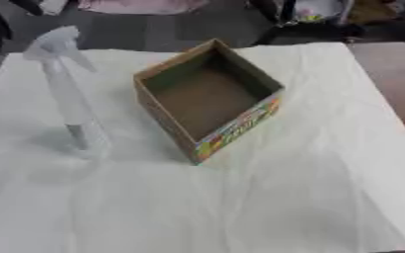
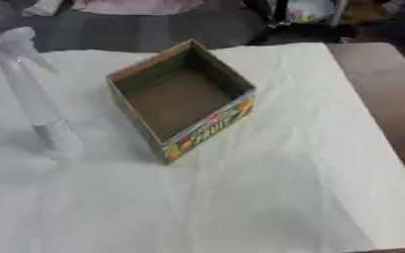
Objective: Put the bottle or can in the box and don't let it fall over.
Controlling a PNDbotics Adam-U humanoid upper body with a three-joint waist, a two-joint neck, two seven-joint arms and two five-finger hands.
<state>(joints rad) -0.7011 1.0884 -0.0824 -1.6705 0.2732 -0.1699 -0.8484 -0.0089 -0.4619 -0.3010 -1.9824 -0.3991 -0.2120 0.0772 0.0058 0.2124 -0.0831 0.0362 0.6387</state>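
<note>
you had a white spray bottle point(image 1: 67, 94) standing upright on the white cloth point(image 1: 266, 197) that covered the table, near the cloth's left edge and a little toward its far side. its trigger head sat at the top, with the nozzle pointing to the right and away from you, and its body narrowed to a slim neck above a greyish lower part that met the cloth. just to the right of it, apart and not touching, sat an open cardboard box point(image 1: 208, 99), set askew so that one corner pointed toward the near edge of the cloth. the box was brown inside and held nothing, and its near right wall carried a bright printed band in red, green and yellow. the bottle stood outside the box, beside its left wall. the cloth lay creased, with long folds running from the box toward the near edge. at the cloth's right edge a strip of bare brown table point(image 2: 387, 99) showed. only part of your left hand's black gripper appeared, at the top left corner of the left eye view, so i could not tell you whether they were released, clenched or grasping anything. past the far edge there was dark floor with blurred items that i could not make out
</note>
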